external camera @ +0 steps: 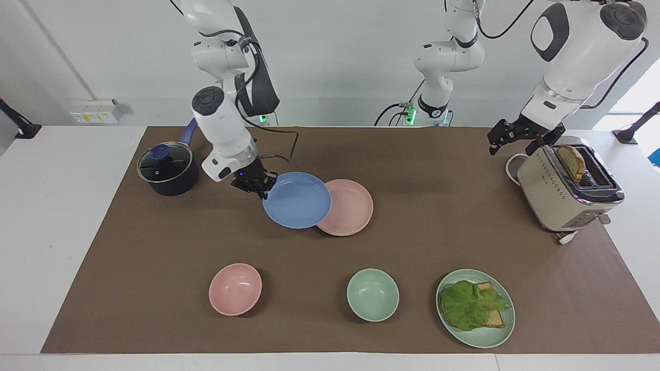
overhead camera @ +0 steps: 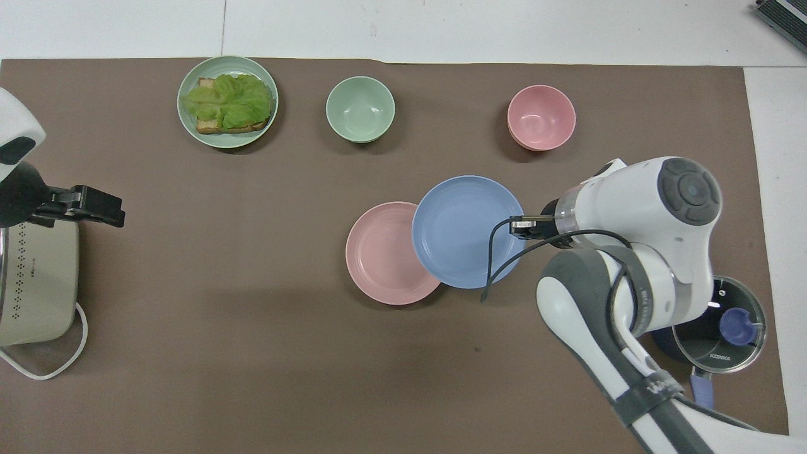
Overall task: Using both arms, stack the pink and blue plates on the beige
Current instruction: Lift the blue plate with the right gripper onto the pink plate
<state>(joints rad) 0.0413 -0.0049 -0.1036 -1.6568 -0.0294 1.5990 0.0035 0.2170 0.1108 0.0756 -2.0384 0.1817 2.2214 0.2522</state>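
— Where is your right gripper (external camera: pixel 261 186)?

— Up in the air with its fingers clamped on the rim of the blue plate (external camera: pixel 297 200). I hold that plate clear of the mat (external camera: pixel 412 242), and it overlaps the edge of the pink plate (external camera: pixel 349 207) on the side toward my right arm's end of the table.

— And the pink plate?

— Flat on the mat, near the middle. I'll place the rest from it: the pot (external camera: pixel 167 169) is toward my right arm's end, the toaster (external camera: pixel 566 191) toward my left arm's end. The pink bowl (external camera: pixel 235 289), the green bowl (external camera: pixel 373 294) and the green plate (external camera: pixel 480 336) are all farther from me than it.

— A beige plate?

— I see none.

— Your left gripper (external camera: pixel 508 138)?

— It waits in the air just beside the toaster, jaws apart, holding nothing.
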